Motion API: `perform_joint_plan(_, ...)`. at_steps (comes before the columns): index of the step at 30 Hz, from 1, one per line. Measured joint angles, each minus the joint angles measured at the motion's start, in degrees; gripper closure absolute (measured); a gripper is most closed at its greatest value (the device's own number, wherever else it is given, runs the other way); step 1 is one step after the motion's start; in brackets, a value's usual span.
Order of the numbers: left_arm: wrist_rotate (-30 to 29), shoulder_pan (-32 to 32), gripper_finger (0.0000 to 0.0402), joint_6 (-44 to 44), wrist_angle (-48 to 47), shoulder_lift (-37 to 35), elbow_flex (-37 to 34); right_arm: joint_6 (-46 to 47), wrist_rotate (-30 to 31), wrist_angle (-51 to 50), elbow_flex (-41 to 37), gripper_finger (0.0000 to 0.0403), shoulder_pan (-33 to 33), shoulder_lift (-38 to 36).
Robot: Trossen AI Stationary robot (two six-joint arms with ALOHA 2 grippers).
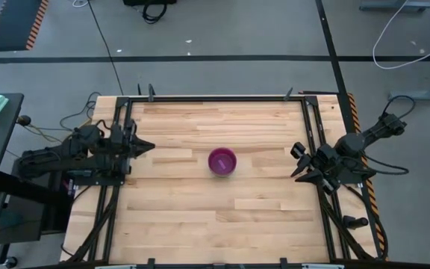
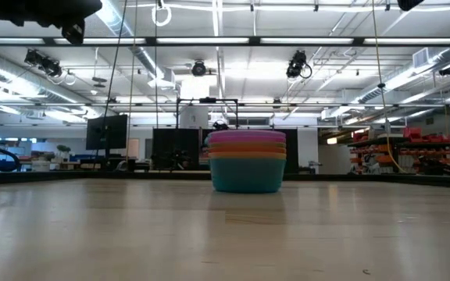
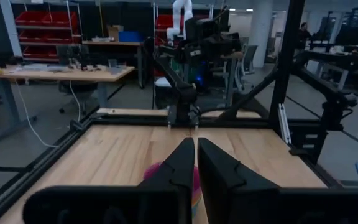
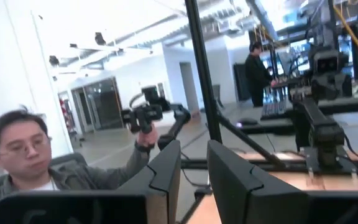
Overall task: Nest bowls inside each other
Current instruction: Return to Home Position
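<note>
**A:** How many grippers are there, and what are they doing?

**B:** Two. The left gripper (image 1: 151,146) hangs over the left side of the table (image 1: 200,217), tips toward the middle. In its wrist view the two fingers lie almost together, with only a thin slit between them and nothing in it. The right gripper (image 1: 296,173) is over the right side, also facing inward. Its wrist view shows a clear gap between the fingers: they are partly spread and hold nothing. Neither gripper touches a bowl, and both are well apart from them.

**A:** And the bowls?

**B:** There is one stack of bowls (image 2: 247,176), alone near the middle of the table, between the two grippers. From above only the purple bowl (image 1: 222,161) on top shows. From table height I see bands: a pink-purple rim on top, orange rims under it, and a teal-green body at the bottom resting on the wood. I cannot tell exactly how many are nested.

**A:** Which way does it point?

**B:** Mouths up, upright, not tilted. The axis is vertical, and being round, the stack has no long side across the table.

**A:** Anything beyond the table?

**B:** The right wrist view shows two people: one person (image 4: 73,177) close to the camera, and a second person (image 4: 253,62) standing farther off.
</note>
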Motion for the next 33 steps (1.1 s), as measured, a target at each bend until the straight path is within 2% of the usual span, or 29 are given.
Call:
perform_joint_plan(9, -0.13, 0.00, 0.0373, -1.50, 0.98, -2.78, -4.05, 0.25, -0.26, 3.52, -4.47, 0.0315, 0.00, -5.13)
perform_joint_plan(13, -0.13, 0.00, 0.0367, -1.30, 1.05, -4.23, -4.87, -1.97, -3.27, 5.37, -4.51, 0.0315, 0.00, -6.23)
perform_joint_plan(22, 0.49, 0.00, 0.0372, -2.60, 1.19, -12.12, -8.81, -3.56, -4.49, 6.73, -4.63, 0.0315, 0.00, -7.20)
perform_joint_plan(29, 1.17, 0.00, 0.0374, -2.95, 1.25, -13.35, -10.14, -3.59, -5.47, 18.00, -11.82, 0.0315, 0.00, -8.12)
perform_joint_plan(33, 1.20, 0.00, 0.0368, -2.74, 0.90, -13.77, -10.14, -3.73, -6.88, 19.08, -15.03, 0.0315, -0.01, -9.53)
